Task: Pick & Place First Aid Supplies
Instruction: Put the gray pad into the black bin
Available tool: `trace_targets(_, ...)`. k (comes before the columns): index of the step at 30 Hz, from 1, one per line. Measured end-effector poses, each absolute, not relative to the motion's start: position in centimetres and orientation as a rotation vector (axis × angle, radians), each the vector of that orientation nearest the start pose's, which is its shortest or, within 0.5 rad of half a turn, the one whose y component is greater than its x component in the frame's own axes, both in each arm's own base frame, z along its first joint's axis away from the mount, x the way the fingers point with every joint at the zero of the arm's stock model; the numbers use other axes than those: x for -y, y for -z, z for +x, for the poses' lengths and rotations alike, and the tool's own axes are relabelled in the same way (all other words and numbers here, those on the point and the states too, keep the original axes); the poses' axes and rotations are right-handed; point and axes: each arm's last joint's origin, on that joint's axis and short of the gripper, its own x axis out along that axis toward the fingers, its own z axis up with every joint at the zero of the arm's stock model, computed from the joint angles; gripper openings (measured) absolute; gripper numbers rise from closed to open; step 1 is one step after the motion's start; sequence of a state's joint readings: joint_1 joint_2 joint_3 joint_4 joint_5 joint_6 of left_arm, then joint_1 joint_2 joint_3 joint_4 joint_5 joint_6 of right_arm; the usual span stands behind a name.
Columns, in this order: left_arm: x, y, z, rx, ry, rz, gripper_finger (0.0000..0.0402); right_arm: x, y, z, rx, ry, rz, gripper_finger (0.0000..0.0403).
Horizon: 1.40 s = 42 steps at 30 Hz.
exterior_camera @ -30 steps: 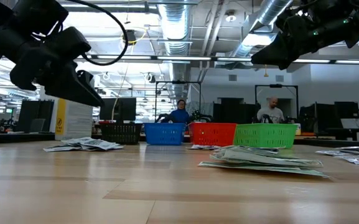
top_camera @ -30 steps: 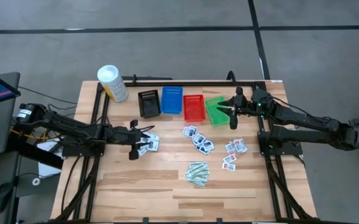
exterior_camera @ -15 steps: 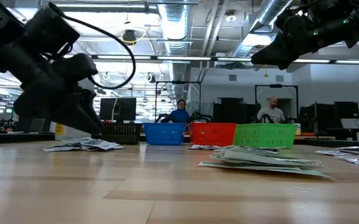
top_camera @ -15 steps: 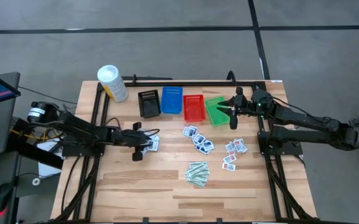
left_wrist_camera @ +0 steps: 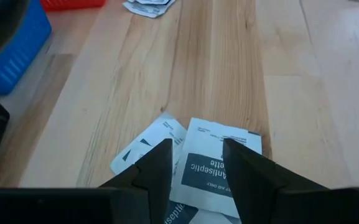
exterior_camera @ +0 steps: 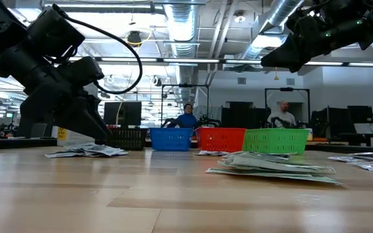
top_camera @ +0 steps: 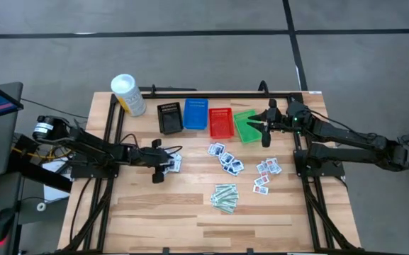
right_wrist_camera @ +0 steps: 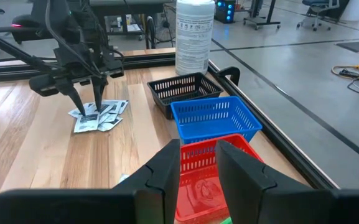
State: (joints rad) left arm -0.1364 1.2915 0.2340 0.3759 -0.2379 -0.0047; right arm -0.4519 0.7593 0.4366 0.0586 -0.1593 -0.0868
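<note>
While the left gripper (top_camera: 163,164) straddles the small pile of white packets (top_camera: 170,163) at the table's (top_camera: 190,212) nine o'clock, fingers parted and grasping nothing, it should pinch one packet's edge only; the right gripper (top_camera: 264,134) waits, narrowly parted and empty, over the green basket (top_camera: 245,126).

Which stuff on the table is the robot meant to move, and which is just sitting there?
For the job:
- white packets
- pale-green strips
- packets under the left gripper
- packets near the right arm

Just sitting there:
- white tub
- black basket, blue basket, red basket, green basket
</note>
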Motion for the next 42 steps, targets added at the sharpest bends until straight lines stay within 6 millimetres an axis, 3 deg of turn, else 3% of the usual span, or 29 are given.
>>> trace_targets(10, 2.0, -11.3, 19.3, -0.671, -0.087, 0.113, 0.0140, 7.1, -23.8, 15.7, -0.274, 0.279, -0.003, 0.0098)
trace_targets(16, 2.3, -11.2, 19.3, -0.674, -0.092, 0.021, 0.0140, 7.1, -23.8, 15.7, -0.274, 0.280, -0.003, 0.0098)
trace_targets(31, 3.0, -10.6, 18.6, -0.757, -0.066, 0.052, 0.0140, 7.1, -23.8, 15.7, -0.280, 0.280, -0.002, 0.0098)
trace_targets(42, 2.9, -10.5, 18.5, -0.780, 0.000, 0.219, 0.0140, 7.1, -23.8, 15.7, -0.280, 0.281, -0.003, 0.0098)
